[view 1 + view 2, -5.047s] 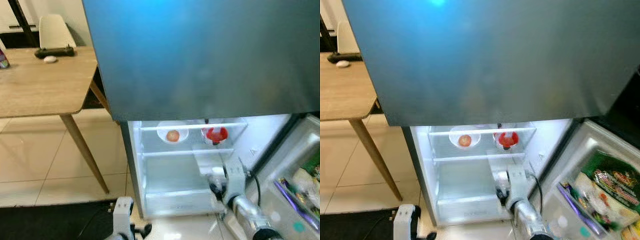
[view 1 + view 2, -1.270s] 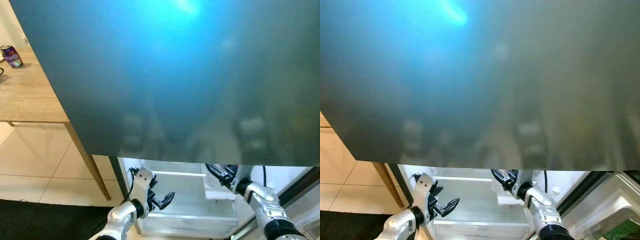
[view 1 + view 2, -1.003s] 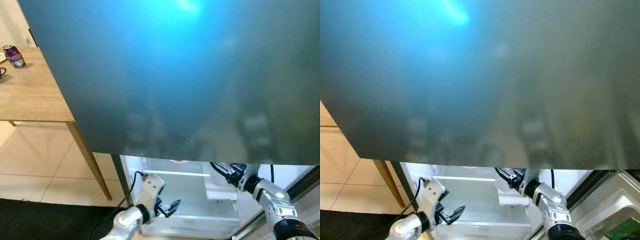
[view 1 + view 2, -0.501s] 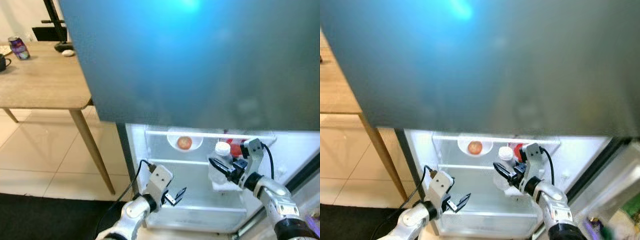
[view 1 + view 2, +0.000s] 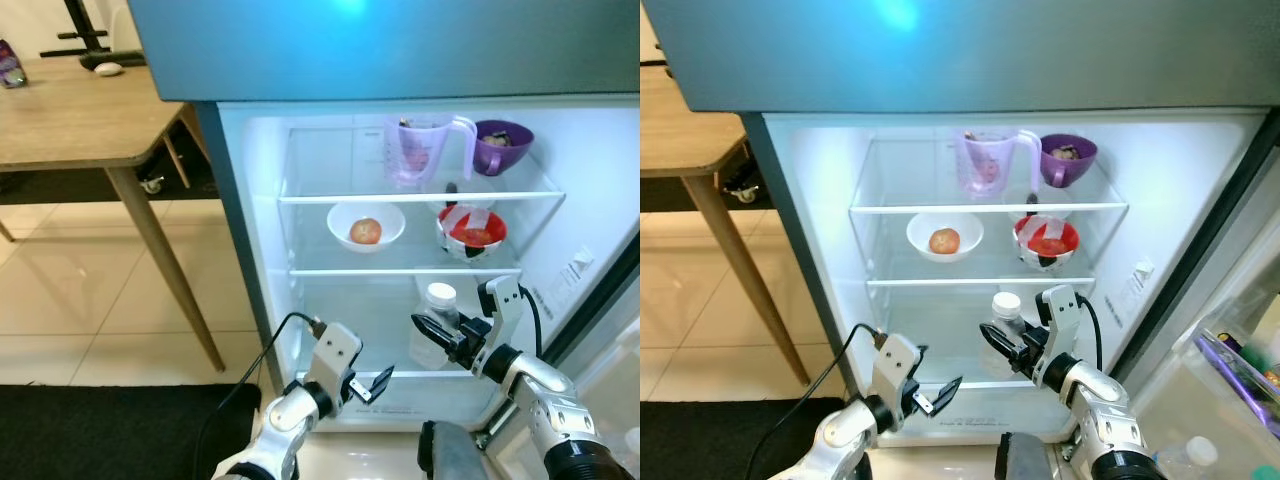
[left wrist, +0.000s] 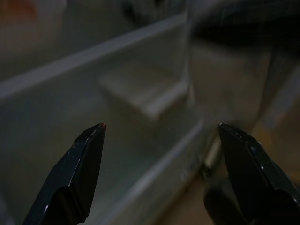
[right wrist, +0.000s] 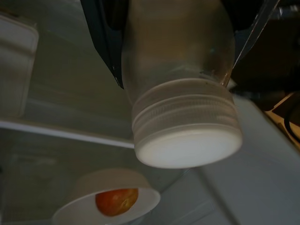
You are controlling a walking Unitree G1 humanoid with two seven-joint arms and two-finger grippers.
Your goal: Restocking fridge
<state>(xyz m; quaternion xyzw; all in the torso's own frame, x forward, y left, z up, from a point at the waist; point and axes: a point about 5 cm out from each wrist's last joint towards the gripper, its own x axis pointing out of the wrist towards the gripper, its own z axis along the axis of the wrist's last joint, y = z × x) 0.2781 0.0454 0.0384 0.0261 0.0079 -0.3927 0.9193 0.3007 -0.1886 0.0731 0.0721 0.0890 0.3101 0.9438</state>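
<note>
Table [image 5: 70, 125] of pale wood stands off to my left, close beside the open fridge [image 5: 245, 260] in front of me. My left gripper [image 5: 372, 384] hovers low before the fridge's bottom drawer [image 5: 970, 405], its two black fingers [image 6: 86, 154] spread wide with nothing between them; through its wrist camera I see only the blurred pale drawer front beyond the tips.

Inside the fridge, the top glass shelf [image 5: 330, 198] carries a clear measuring jug [image 5: 420, 150] and, just to its right, a purple bowl [image 5: 500, 145]. On the middle shelf [image 5: 940, 281] sits a white bowl [image 5: 365, 225] with an orange-red fruit [image 5: 366, 231] in it, and further right a bowl with red contents [image 5: 472, 232].

My right gripper [image 5: 1005, 347] reaches into the lowest open space, under the middle shelf, pinching a clear bottle [image 5: 433, 335] with a white screw cap [image 7: 185, 136]. The bottle stands roughly upright there, cap uppermost, and from my right wrist camera the black fingers [image 7: 105, 42] press against its sides, the white bowl and fruit visible beyond it.

To my right the fridge door [image 5: 1230, 350] stands open, with packets in its lower rack.
</note>
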